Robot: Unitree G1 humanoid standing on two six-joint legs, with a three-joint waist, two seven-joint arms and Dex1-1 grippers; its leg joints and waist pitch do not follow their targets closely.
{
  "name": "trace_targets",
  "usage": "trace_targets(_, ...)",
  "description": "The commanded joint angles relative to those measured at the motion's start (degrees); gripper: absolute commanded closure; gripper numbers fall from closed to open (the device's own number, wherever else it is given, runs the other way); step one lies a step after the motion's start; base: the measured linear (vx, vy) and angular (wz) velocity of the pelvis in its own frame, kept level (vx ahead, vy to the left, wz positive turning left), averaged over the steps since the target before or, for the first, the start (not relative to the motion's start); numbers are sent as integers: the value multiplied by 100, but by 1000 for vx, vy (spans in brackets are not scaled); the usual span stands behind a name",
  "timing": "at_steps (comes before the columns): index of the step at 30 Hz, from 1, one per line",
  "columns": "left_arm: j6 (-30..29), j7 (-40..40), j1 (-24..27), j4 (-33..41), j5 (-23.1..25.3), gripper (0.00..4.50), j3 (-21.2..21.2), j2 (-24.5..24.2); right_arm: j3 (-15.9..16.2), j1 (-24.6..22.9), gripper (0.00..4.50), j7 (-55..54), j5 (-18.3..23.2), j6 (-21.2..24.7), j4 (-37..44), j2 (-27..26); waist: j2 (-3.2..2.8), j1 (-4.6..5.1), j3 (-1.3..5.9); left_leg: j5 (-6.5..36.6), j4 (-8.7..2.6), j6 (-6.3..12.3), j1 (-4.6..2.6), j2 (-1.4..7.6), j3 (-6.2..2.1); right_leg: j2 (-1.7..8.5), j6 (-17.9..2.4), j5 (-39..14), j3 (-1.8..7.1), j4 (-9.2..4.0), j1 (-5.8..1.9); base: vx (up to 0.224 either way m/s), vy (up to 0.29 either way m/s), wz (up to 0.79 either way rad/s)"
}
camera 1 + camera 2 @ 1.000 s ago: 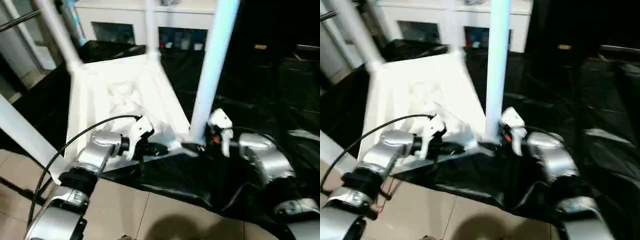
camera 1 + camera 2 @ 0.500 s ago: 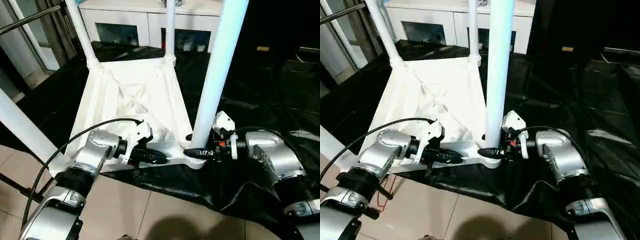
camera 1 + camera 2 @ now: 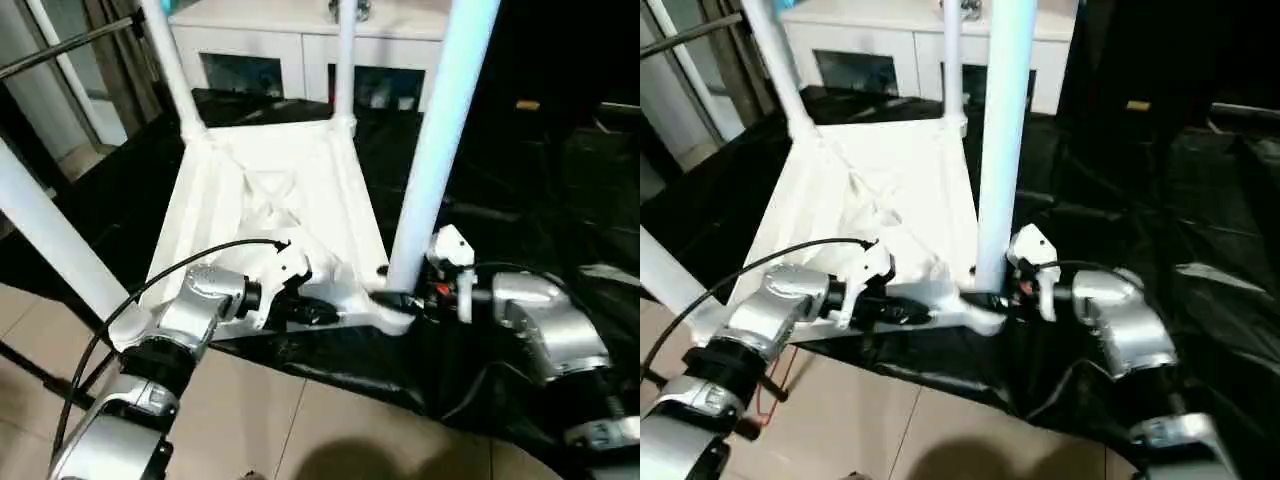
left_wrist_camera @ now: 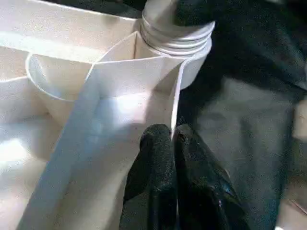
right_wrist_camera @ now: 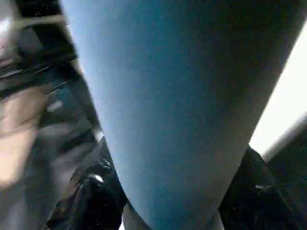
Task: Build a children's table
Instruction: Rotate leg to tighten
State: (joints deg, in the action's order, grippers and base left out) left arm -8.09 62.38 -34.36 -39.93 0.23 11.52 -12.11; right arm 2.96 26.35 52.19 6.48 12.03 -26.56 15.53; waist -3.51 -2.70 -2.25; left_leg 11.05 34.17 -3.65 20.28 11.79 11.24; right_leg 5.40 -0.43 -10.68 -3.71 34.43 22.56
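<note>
The children's table lies upside down on a black sheet, its white ribbed tabletop (image 3: 270, 190) facing up. Legs stand in its corner sockets: the near right leg (image 3: 430, 170), the near left leg (image 3: 50, 240), and two far legs (image 3: 170, 60) (image 3: 346, 60). My left gripper (image 3: 325, 315) is shut on a thin wall of the tabletop's near edge; in the left wrist view its fingertips (image 4: 158, 139) pinch that wall beside the threaded socket (image 4: 177, 33). My right gripper (image 3: 400, 300) grips the foot of the near right leg (image 5: 182, 110), a black finger (image 5: 81, 201) on each side.
A white cabinet (image 3: 300, 40) with glass fronts stands behind the table. The black sheet (image 3: 520, 200) spreads to the right, wrinkled. Tiled floor (image 3: 300, 430) lies in front of me. A metal bar (image 3: 60, 50) crosses the far left. A black cable (image 3: 130, 300) arcs over my left forearm.
My right gripper's fingers have drawn in around the foot of the near right leg. The left gripper keeps its hold. The camera has shifted a little.
</note>
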Motion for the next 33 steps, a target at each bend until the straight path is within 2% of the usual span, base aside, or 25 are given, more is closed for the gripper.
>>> trace_targets(1, 47, -932, -287, 13, -81, 450, -201, 410, 550, -225, 249, -314, -101, 284, -491, -495, 99, 80, 211, 2043, -470, -31, -83, 69, -115, 266, -724, -3163, 132, -631, -143, 0, 0, 0)
trace_targets(4, 16, -1399, -379, -69, -52, 450, -249, 682, 414, -25, 250, -1212, -210, 361, -898, -913, 69, 200, 200, 2313, -484, -26, -95, 49, -161, 269, -479, -3589, 86, -720, -134, 0, 0, 0)
trace_targets(5, 5, -1516, -408, -89, -53, 450, -247, 767, 377, 66, 251, -1569, -289, 387, -1055, -1050, 52, 226, 201, 2364, -493, -32, -105, 46, -169, 264, -459, -3591, 79, -730, -124, 0, 0, 0)
trace_targets(7, 7, -1670, -470, -131, -45, 450, -196, 926, 342, 331, 251, -2018, -387, 291, -1448, -1346, 44, 345, 208, 2559, -504, -19, -110, 32, -203, 253, -437, -3574, 30, -758, -128, 0, 0, 0)
trace_targets(8, 7, -1674, -471, -131, -45, 450, -191, 933, 342, 343, 251, -2024, -390, 283, -1464, -1361, 37, 368, 205, 2600, -513, -9, -98, 32, -214, 256, -435, -3560, 26, -766, -132, 0, 0, 0)
trace_targets(9, 27, -1623, -474, -117, -2, 450, -154, 946, 362, 455, 251, -2045, -476, 46, -1560, -1456, 33, 400, 202, 2710, -518, 11, -94, 29, -235, 254, -418, -3578, 18, -782, -130, 0, 0, 0)
trace_targets(11, 31, -1508, -466, -91, 31, 450, -122, 916, 298, 543, 251, -1973, -442, -80, -1596, -1526, 55, 443, 195, 2826, -529, 69, -86, 14, -272, 256, -430, -3572, 27, -796, -121, 0, 0, 0)
trace_targets(12, 30, -1402, -448, -54, 65, 450, -88, 855, 241, 635, 196, -1840, -348, -133, -1606, -1574, 49, 463, 204, 2839, -544, 110, -57, 24, -290, 271, -465, -3495, 36, -786, -143, 0, 0, 0)
trace_targets(15, 8, -1227, -407, 12, 80, 450, -36, 706, 246, 685, 176, -1544, -235, -23, -1469, -1504, 57, 447, 216, 2770, -560, 157, -59, 37, -281, 276, -582, -3259, 68, -765, -143, 0, 0, 0)
trace_targets(20, -2, -914, -343, 91, 83, 450, 58, 513, 329, 707, 138, -1193, -248, 35, -1381, -1292, 64, 424, 248, 2352, -579, 229, 3, 63, -248, 287, -905, -2532, 130, -672, -209, 0, 0, 0)
trace_targets(22, -54, -549, -273, 193, 44, 450, 130, 355, 468, 673, 118, -799, -328, -14, -1298, -1016, 68, 406, 261, 2175, -567, 275, 2, 67, -224, 292, -1023, -2299, 143, -651, -226, 0, 0, 0)
trace_targets(23, -80, -416, -246, 237, 27, 450, 149, 303, 516, 644, 107, -620, -347, -29, -1249, -907, 51, 393, 270, 2048, -558, 315, 4, 76, -212, 290, -1091, -2126, 152, -634, -234, 0, 0, 0)
trace_targets(24, -101, -139, -205, 301, 0, 450, 191, 189, 622, 549, 107, -123, -319, -39, -1072, -646, 55, 375, 275, 1938, -548, 361, -4, 83, -196, 282, -1167, -1972, 156, -622, -235, 0, 0, 0)
trace_targets(25, -101, -139, -205, 301, 0, 450, 191, 189, 622, 549, 107, -123, -319, -39, -1072, -646, 50, 353, 278, 1892, -543, 386, -11, 90, -187, 275, -1194, -1902, 157, -617, -237, 0, 0, 0)
trace_targets(26, -117, 129, -190, 336, -31, 450, 234, 67, 750, 433, 107, 485, -227, 17, -834, -318, 46, 329, 294, 1740, -524, 418, -18, 95, -162, 274, -1289, -1661, 171, -588, -233, 54, -21, 7)
trace_targets(27, -122, 205, -185, 346, -41, 450, 246, 30, 792, 396, 107, 669, -198, 39, -758, -216, 60, 280, 303, 1562, -513, 490, -9, 102, -149, 255, -1356, -1411, 161, -560, -270, 61, -22, 8)
trace_targets(28, -120, 349, -177, 368, -56, 450, 265, -42, 832, 346, 107, 936, -161, 84, -650, -48, 32, 229, 311, 1392, -485, 560, -28, 112, -120, 251, -1453, -1164, 173, -529, -242, 61, -22, 8)
trace_targets(29, -127, 472, -170, 384, -62, 450, 285, -106, 858, 306, 107, 1163, -135, 110, -567, 96, 43, 213, 316, 1285, -479, 588, -3, 119, -123, 246, -1497, -996, 172, -498, -269, 65, -19, 5)
trace_targets(30, -106, 634, -166, 394, -58, 450, 317, -187, 854, 294, 131, 1348, -139, 130, -532, 221, 50, 156, 347, 1022, -449, 660, 12, 114, -123, 247, -1600, -604, 171, -434, -296, 61, -19, 1)
trace_targets(31, -139, 899, -155, 436, -74, 450, 369, -324, 857, 298, 131, 1629, -138, 179, -501, 403, 51, 133, 365, 764, -424, 746, 25, 111, -116, 252, -1702, -208, 173, -380, -307, 61, -19, 1)
trace_targets(32, -146, 923, -153, 443, -77, 450, 374, -337, 858, 299, 142, 1656, -137, 182, -499, 419, 48, 110, 375, 649, -414, 779, 29, 109, -120, 257, -1737, -60, 169, -363, -318, 0, 0, 0)
trace_targets(33, -170, 1083, -143, 485, -88, 450, 407, -441, 873, 302, 142, 1822, -124, 199, -468, 525, 59, 67, 413, 363, -370, 876, 32, 97, -116, 250, -1793, 316, 169, -309, -324, 0, 0, 0)
